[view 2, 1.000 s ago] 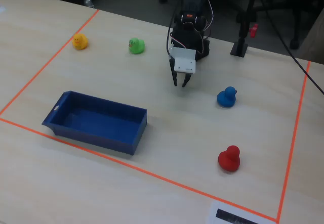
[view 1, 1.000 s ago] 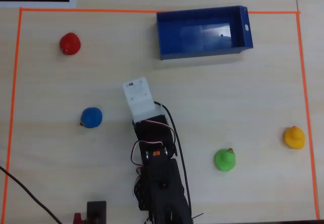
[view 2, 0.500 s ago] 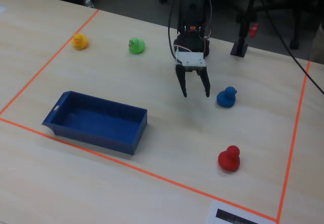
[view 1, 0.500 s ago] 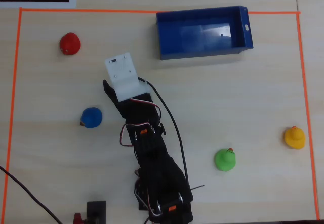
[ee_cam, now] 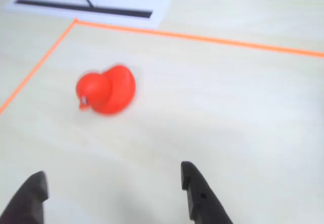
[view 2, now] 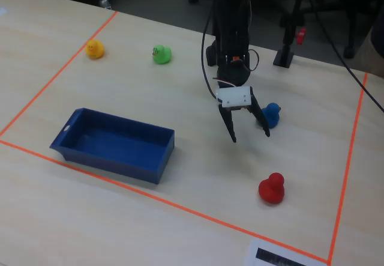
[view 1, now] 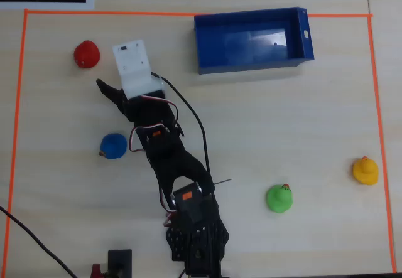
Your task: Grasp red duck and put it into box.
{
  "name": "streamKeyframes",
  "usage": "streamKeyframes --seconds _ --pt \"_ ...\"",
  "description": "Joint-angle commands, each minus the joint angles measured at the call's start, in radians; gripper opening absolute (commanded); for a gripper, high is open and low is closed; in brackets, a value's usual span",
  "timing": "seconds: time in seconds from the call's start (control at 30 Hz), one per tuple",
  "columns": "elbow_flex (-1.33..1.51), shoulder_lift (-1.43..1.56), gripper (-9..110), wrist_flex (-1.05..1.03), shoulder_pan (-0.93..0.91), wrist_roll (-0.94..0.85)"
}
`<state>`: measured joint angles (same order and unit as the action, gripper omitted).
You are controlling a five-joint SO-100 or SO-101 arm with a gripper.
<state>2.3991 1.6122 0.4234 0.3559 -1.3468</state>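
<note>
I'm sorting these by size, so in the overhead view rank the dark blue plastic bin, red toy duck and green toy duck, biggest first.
1. Dark blue plastic bin, clearly largest.
2. Red toy duck and green toy duck: they look alike, no ranking.

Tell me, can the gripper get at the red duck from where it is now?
Probably yes. The gripper is open and empty, and the red duck sits alone on bare table just ahead of the fingers in the wrist view. The blue duck lies behind the gripper, off that path.

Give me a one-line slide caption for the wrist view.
Open claw hovers over the table short of the red duck, which sits inside the orange tape corner.
</note>
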Motion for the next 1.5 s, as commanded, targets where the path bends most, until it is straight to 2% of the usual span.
streamKeyframes --seconds 0.0,0.37,0.93,1.47 --pt "-0.201 -0.137 37 0.049 0.011 0.025" --pt "-0.403 -0.402 38 0.08 0.054 0.063" --pt "-0.752 -0.627 39 -0.023 0.115 0.071" --pt "-0.805 -0.707 36 -0.11 0.081 0.092"
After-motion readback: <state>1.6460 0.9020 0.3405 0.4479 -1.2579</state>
